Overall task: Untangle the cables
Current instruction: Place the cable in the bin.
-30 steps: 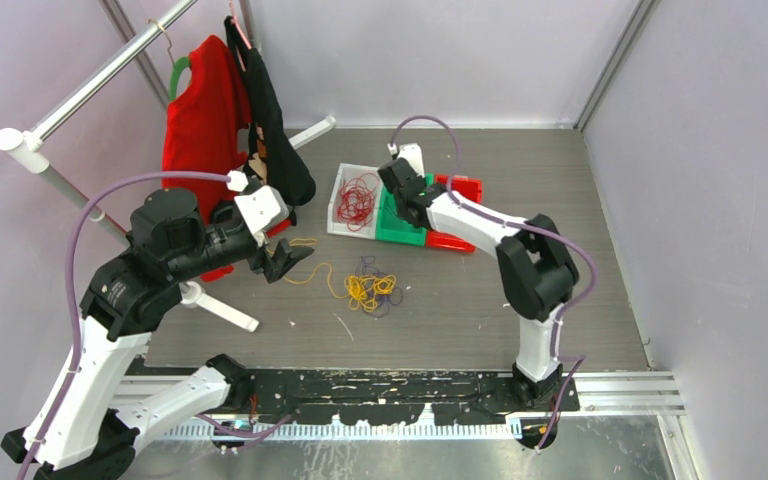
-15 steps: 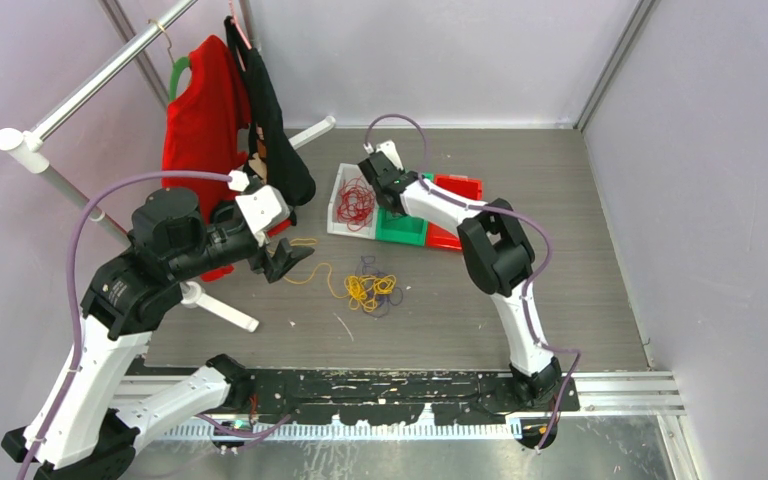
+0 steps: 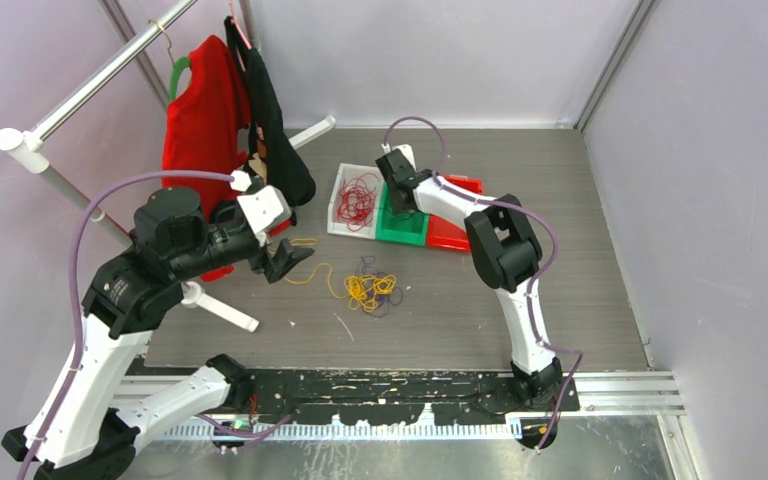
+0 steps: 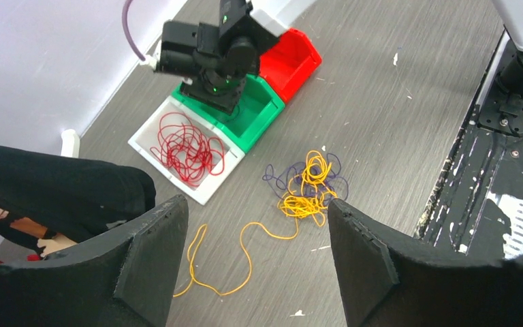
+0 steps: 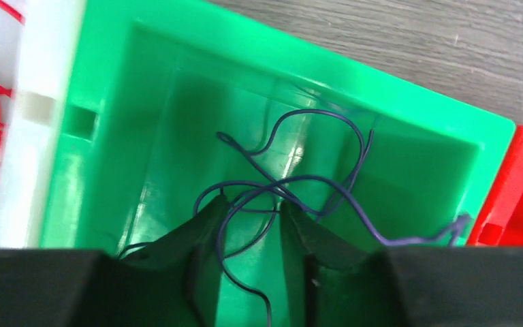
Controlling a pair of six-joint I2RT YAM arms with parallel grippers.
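I see red cables (image 4: 187, 146) curled in a loose heap in the white bin (image 4: 151, 129), far centre. One dark purple cable (image 5: 293, 184) lies looped in the green bin (image 5: 109, 88) just to its right. Nearer on the table (image 4: 395, 122), yellow-orange cables (image 4: 306, 194) are knotted with purple cables (image 4: 279, 178). A yellow strand (image 4: 247, 252) trails left.

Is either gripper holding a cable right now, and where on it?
Apparently neither. The left gripper is open and empty. The right gripper, fingers parted over the green bin, has a purple cable running loose between them.
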